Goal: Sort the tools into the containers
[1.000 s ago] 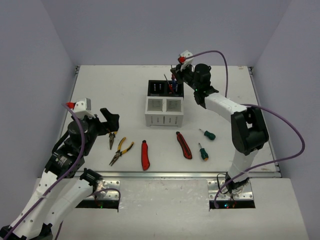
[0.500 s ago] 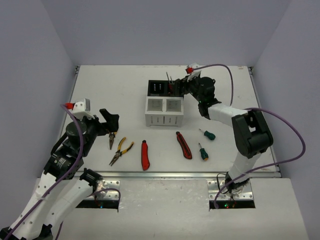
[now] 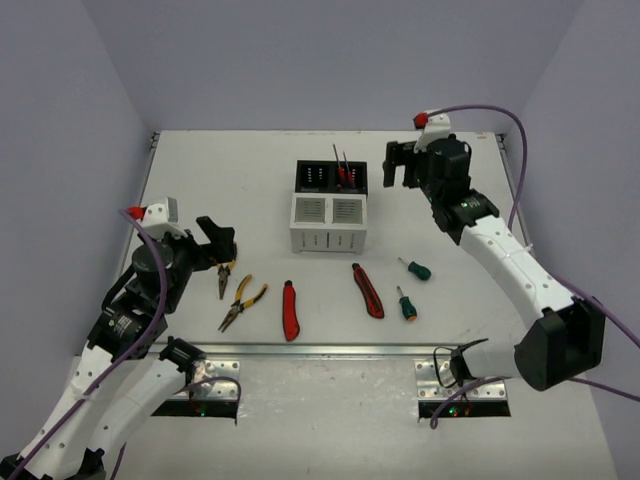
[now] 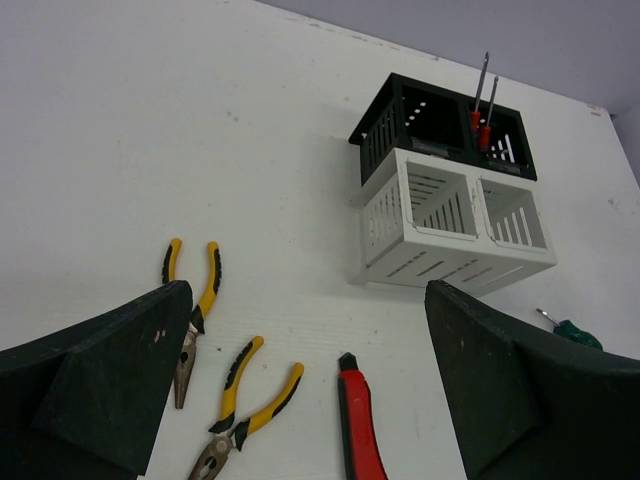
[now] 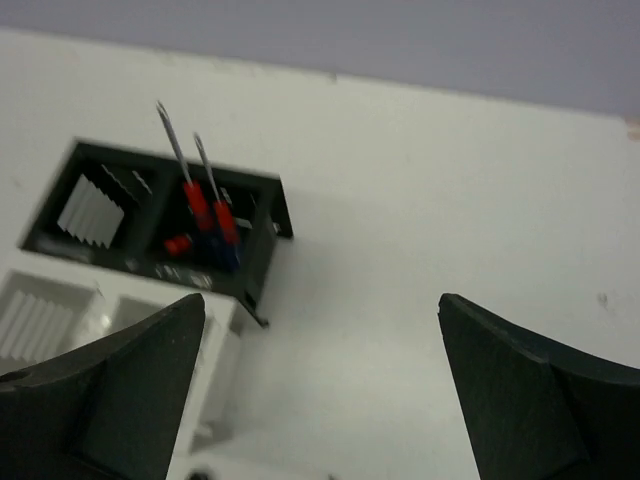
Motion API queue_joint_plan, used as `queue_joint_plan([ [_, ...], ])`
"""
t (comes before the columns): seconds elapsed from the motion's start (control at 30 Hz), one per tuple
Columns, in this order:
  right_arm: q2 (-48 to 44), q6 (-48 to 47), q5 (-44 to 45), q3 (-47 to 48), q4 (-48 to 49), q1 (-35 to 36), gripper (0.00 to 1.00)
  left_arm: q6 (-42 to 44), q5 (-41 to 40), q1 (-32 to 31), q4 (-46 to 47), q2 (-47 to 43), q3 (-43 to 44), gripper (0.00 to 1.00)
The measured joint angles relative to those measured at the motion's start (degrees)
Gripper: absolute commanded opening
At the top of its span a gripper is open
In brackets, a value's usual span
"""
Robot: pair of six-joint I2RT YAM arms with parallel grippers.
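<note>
Two red-handled screwdrivers [image 3: 345,172] stood shafts-up in the right compartment of the black box [image 4: 378,135], a bit above the centre of the top view. There might've been a blue handle tucked in with them too, but the right wrist shot was too blurry to be sure. The white box [image 3: 328,238] sat right up against the black one, directly below it in the frame.

Everything else was loose on the table [image 3: 220,170], in a rough row across the lower middle of the top view. The two pliers [image 3: 223,275] [image 3: 243,302] lay side by side at lower left. The two utility knives [image 3: 290,310] [image 3: 367,290] lay below the white box, a little apart. The two green-handled screwdrivers [image 3: 414,268] [image 3: 404,304] were off to the right of the knives.

The left gripper [image 3: 222,245] hung just up and left of the pliers, jaws spread wide with nothing between them. The right gripper [image 3: 400,170] was just right of the black box in the upper part of the frame, jaws also wide apart and gripping nothing.
</note>
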Motion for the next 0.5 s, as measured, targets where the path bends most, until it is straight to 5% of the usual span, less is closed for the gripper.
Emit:
queue_joint_plan([
  [0.13,-0.8,-0.9,3.3,-7.5,-10.7,-0.1,0.97,-0.1,-0.4,0.0,0.0,0.3,0.0,1.0],
  [0.4,11.6,-4.0,5.3,-13.9,-25.7,-1.2,0.86,-0.2,-0.3,0.0,-0.1,1.5,0.0,1.0],
  [0.5,15.0,-5.4,4.6,-13.8,-27.9,-1.4,0.71,-0.2,-0.2,0.0,-0.1,1.5,0.0,1.0],
])
